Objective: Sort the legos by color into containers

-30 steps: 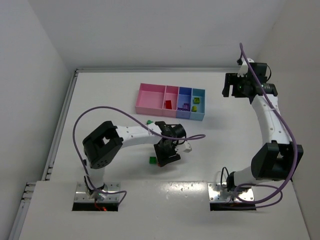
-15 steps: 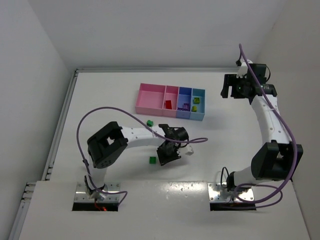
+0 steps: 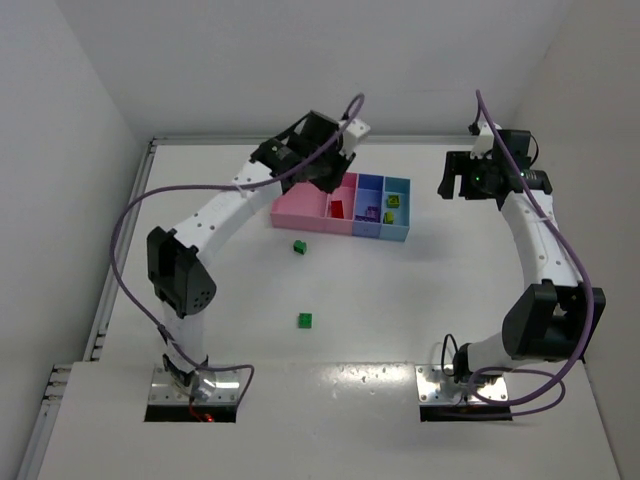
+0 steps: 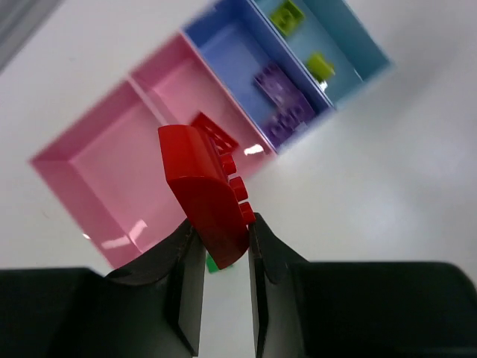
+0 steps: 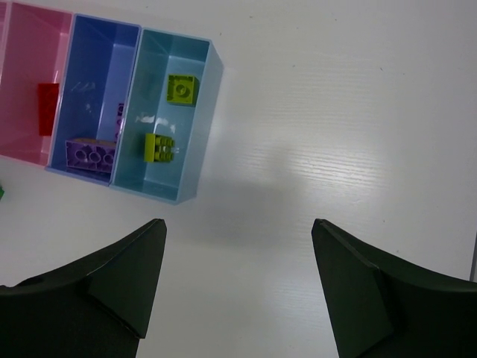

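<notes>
Seeing the bin row (image 3: 298, 197) lying left-right across the far table (image 3: 450, 280), slightly skewed. I've got the left gripper (image 4: 221, 227) over the row's pink end, fingers clamped on a red lego (image 4: 200, 175). Its long axis points up-left out of the jaws, studs facing right, lower end hidden between the fingers. The right gripper (image 5: 238, 224) has its fingers wide apart near the row's light-blue end. Two green legos (image 3: 299, 246) lie loose on the table. I can't make out the held brick from the top view.

From overhead, my left arm's wrist covers a far corner of the wide pink plastic bin (image 3: 290, 208) and hides the jaws of the left gripper (image 4: 221, 226). On its wrist camera, the curved red plastic brick (image 4: 201, 190) masks most of a small green brick (image 4: 215, 264) on the surface. The right wrist view's left edge crops a green sliver (image 5: 1, 192).
</notes>
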Available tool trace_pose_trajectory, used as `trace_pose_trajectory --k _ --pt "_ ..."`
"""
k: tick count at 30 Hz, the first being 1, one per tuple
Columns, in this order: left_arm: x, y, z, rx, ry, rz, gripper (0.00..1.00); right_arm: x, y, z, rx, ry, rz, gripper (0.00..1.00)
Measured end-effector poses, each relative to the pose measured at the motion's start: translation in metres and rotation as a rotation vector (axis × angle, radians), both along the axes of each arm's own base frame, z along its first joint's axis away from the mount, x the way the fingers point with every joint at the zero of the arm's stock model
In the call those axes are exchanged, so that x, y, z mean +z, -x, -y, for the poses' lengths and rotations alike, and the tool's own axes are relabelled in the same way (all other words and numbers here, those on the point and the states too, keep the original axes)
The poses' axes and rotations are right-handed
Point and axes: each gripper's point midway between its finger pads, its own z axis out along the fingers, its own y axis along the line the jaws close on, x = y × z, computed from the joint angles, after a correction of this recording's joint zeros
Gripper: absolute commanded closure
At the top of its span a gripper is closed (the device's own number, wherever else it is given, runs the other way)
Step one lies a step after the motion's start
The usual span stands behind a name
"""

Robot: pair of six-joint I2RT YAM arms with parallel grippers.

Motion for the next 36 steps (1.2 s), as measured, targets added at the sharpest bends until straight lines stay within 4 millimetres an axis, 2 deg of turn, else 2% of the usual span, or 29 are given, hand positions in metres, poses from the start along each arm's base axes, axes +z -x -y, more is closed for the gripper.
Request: trace_pose_trajectory --k 2,4,6,11,13,15,18,23,25,32,35,36 --pt "0.019 -0.027 -0.005 0.062 0.044 0.046 0.91 0.000 0.000 -0.001 0.004 -0.003 0.002 0.20" --pt "0.017 -0.042 -0.001 0.088 0.060 0.051 0.90 0.001 -0.001 -0.001 0.006 -0.005 0.005 0.20" --pt "-0.003 -0.048 0.007 0.088 0.049 0.016 0.89 0.001 -0.001 -0.002 0.007 -0.005 0.007 0.20" --pt "-0.078 -0.058 0.017 0.090 -0.011 -0.126 0.85 -0.002 -0.001 -0.001 0.007 -0.006 0.005 0.20" --pt "-0.098 -0.061 0.016 0.098 -0.028 -0.164 0.82 -0.004 0.000 -0.002 0.007 -0.007 -0.002 0.20" --pt "-0.109 -0.065 0.015 0.108 -0.035 -0.184 0.80 -0.004 0.000 -0.002 0.007 -0.007 -0.002 0.20" --pt "-0.107 -0.070 0.015 0.116 -0.025 -0.181 0.76 -0.004 0.000 -0.002 0.009 -0.009 -0.002 0.20" --pt "-0.089 -0.080 0.018 0.120 0.013 -0.139 0.41 -0.004 0.000 -0.003 0.013 -0.012 -0.001 0.20" --pt "-0.086 -0.083 0.021 0.124 0.023 -0.131 0.34 -0.004 0.000 -0.003 0.013 -0.012 -0.002 0.20" --pt "-0.096 -0.086 0.017 0.137 0.006 -0.143 0.34 -0.003 0.001 -0.013 0.062 -0.049 0.002 0.20" --pt "-0.091 -0.091 0.008 0.161 0.008 -0.134 0.33 -0.005 0.005 -0.033 0.148 -0.092 0.002 0.20" --pt "-0.086 -0.093 0.003 0.175 0.011 -0.129 0.33 -0.007 0.009 -0.045 0.197 -0.110 -0.004 0.20"
